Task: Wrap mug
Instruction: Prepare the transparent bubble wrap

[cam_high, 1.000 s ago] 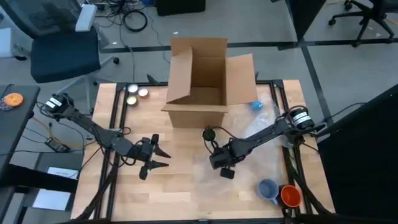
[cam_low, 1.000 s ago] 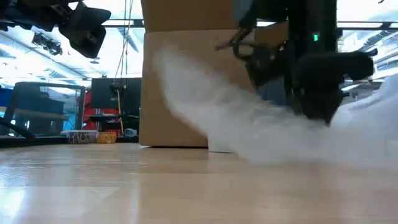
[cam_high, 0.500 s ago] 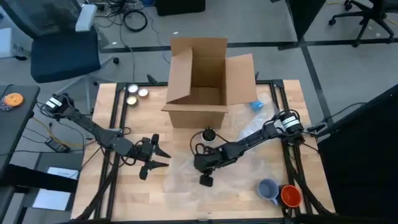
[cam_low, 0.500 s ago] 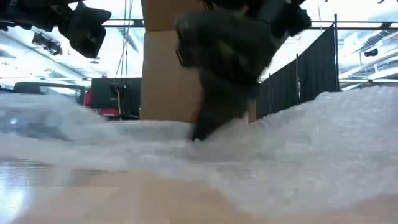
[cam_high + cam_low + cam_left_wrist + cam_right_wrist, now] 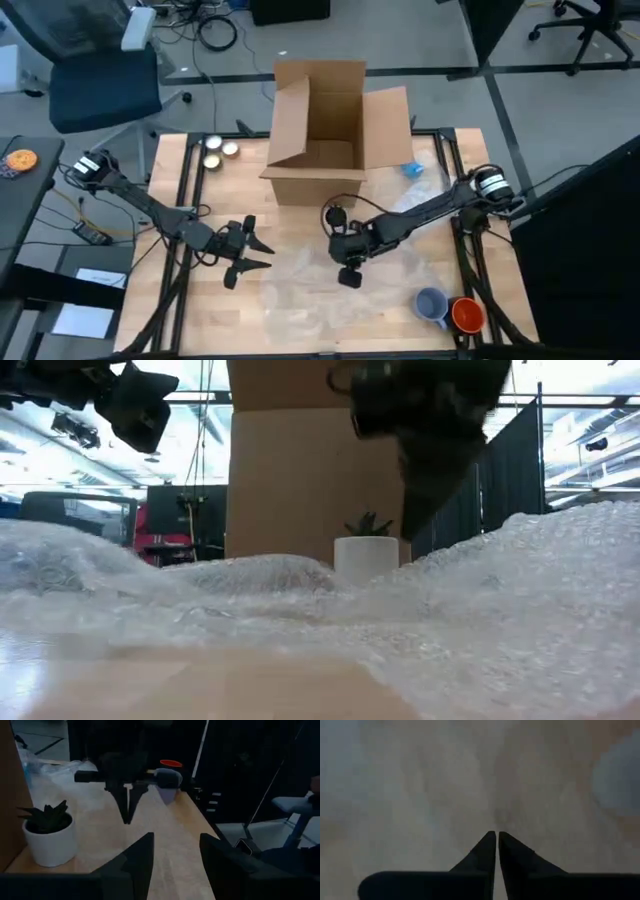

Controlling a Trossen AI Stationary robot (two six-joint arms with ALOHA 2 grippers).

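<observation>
Lower right of high view: mugs (image 5: pixel 432 305) lay right of wrap (image 5: pixel 330 290); right gripper (image 5: pixel 349 279) nearer, fingers pinched together; left gripper (image 5: pixel 252 253) spread wide, idle.

Right gripper (image 5: pixel 349 277) over centre of wooden table (image 5: pixel 300 320), above crumpled bubble wrap sheet (image 5: pixel 330 295); left gripper (image 5: pixel 255 253) to its left, fingers spread; open cardboard box (image 5: pixel 325 135) at far edge; blue mug (image 5: pixel 431 304) touching orange mug (image 5: pixel 467 315), near-right corner.
</observation>
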